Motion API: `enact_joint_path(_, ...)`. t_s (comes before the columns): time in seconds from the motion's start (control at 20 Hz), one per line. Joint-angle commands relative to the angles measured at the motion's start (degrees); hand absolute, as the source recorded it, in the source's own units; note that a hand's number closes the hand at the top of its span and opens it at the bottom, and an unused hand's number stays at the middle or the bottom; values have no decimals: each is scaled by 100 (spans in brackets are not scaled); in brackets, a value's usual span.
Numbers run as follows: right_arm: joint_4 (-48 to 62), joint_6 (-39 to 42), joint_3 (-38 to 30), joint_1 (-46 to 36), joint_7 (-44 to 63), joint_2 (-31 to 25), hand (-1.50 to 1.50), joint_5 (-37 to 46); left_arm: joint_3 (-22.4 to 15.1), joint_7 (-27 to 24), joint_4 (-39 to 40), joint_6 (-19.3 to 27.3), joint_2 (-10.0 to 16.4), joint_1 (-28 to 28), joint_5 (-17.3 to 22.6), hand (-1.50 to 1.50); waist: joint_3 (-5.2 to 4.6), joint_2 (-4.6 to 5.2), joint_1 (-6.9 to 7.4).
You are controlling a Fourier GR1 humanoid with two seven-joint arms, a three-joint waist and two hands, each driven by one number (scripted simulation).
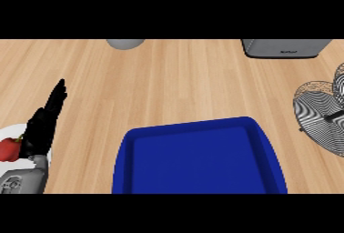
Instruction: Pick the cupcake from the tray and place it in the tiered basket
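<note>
A blue tray [201, 159] lies on the wooden counter at the lower middle, and no cupcake shows on it. At the right edge stands the wire tiered basket [321, 113], only partly in view. My left hand [42, 125] rests at the lower left with its fingers straight and pointing up, holding nothing. My right hand does not show, and no cupcake shows anywhere in view.
A white plate [8, 133] with a red pepper [9, 149] sits at the left edge, partly behind my left hand. A grey round object [125, 43] and a grey appliance [285, 48] stand at the counter's far edge.
</note>
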Motion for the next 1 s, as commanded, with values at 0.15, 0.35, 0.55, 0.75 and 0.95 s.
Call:
enact_joint_path(0.15, 1533, -345, -98, -389, -1053, -445, 150, 1404, 122, -42, -56, -127, 53, -11, 79, 0, 3, 12, 62)
enact_joint_path(0.35, 2874, -516, -55, -955, -1853, -567, 150, 1592, 84, 238, 51, -114, 49, -323, -90, 0, 3, 13, 57)
enact_joint_path(0.55, 3547, -522, 277, -1198, -2606, -466, 150, 1766, 83, -227, 249, 28, -178, -111, -173, 0, 1, 12, 47)
enact_joint_path(0.75, 4559, -470, 278, -1352, -3461, -458, 150, 1662, 190, 44, 51, -140, -22, -164, -90, 0, 4, 15, 59)
enact_joint_path(0.95, 5273, -120, 278, -1675, -3747, -510, 150, 1606, 287, 311, -44, -253, 26, -271, -18, 0, 3, 11, 58)
